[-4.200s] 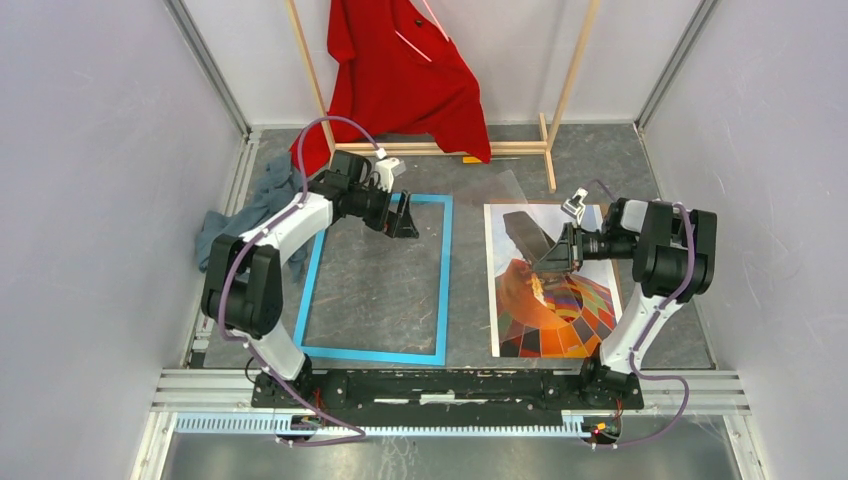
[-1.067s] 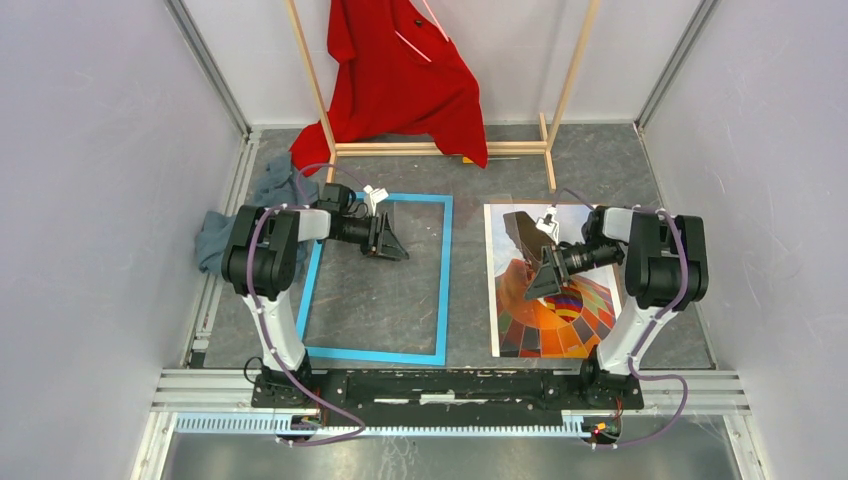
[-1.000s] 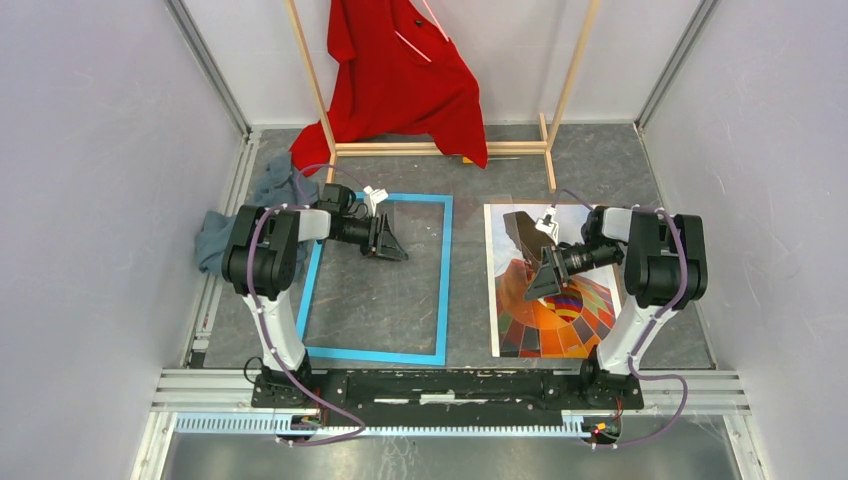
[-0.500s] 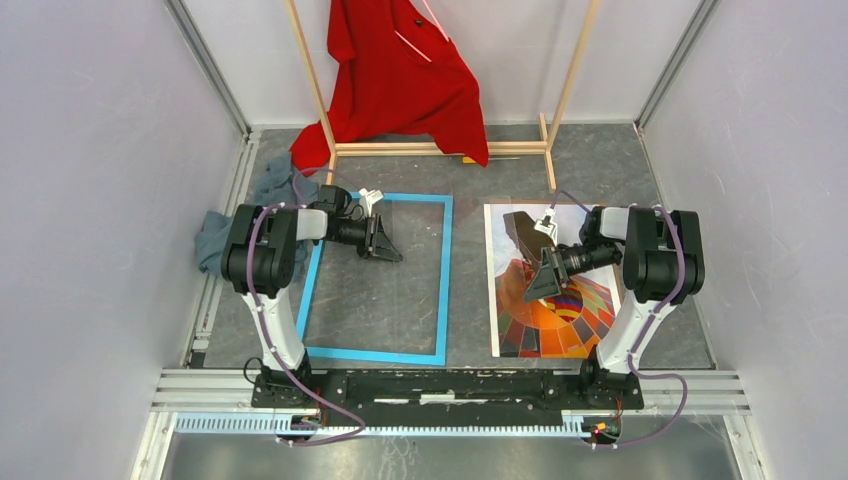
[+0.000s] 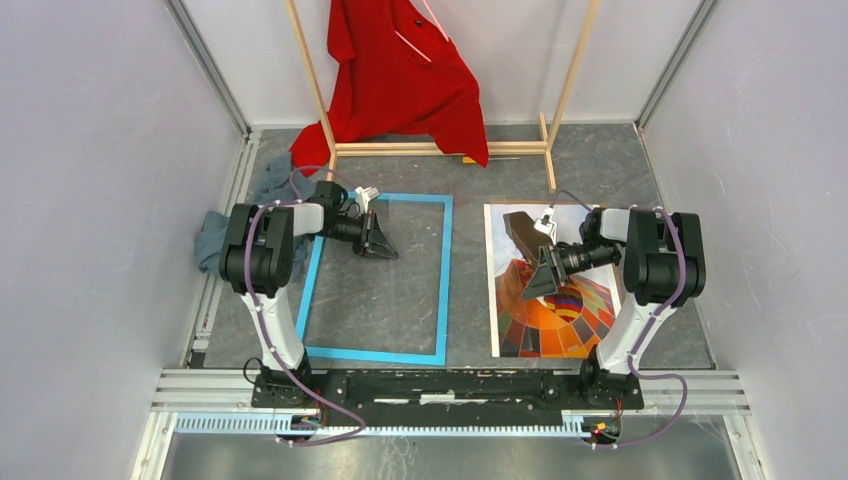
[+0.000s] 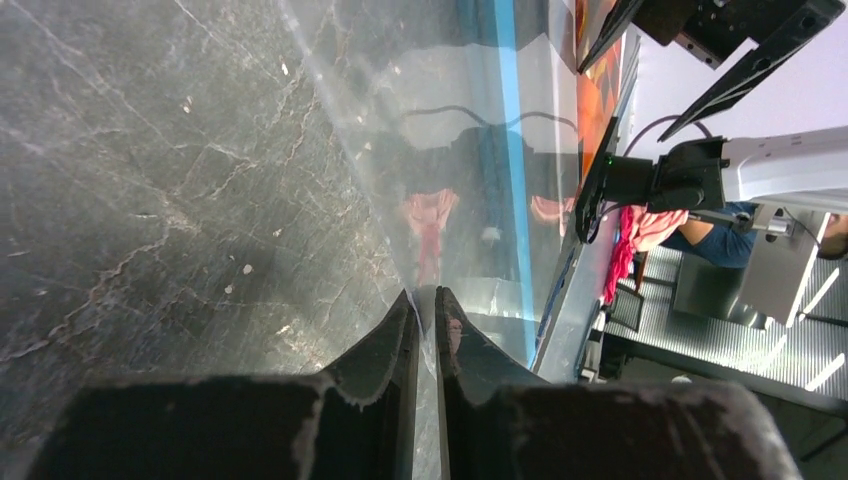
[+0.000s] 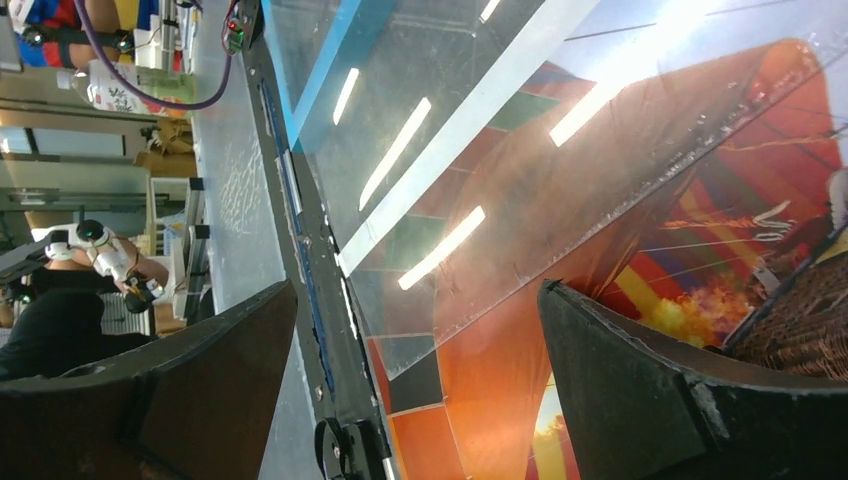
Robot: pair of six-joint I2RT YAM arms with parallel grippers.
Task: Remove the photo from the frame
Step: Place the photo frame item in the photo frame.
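The light blue frame (image 5: 444, 280) lies flat on the grey table, left of centre. The photo (image 5: 560, 320) of an orange-red balloon lies flat to its right, outside the frame. My left gripper (image 5: 388, 250) sits low inside the frame's far half. In the left wrist view this gripper (image 6: 427, 300) is shut on the edge of a clear sheet (image 6: 470, 200), with the frame's blue bar (image 6: 510, 150) seen through it. My right gripper (image 5: 538, 280) hovers open over the photo (image 7: 620, 230). Nothing is between its fingers (image 7: 417, 290), and the clear sheet's corner (image 7: 450, 120) overlaps the photo's edge.
A wooden clothes rack (image 5: 440, 148) with a red garment (image 5: 400, 70) stands at the back. A grey-blue cloth (image 5: 215, 235) is bunched by the left wall. Walls close in on both sides.
My left jaws have closed onto the clear sheet's edge, and that gripper has moved down closer to the table. The right gripper has opened over the photo.
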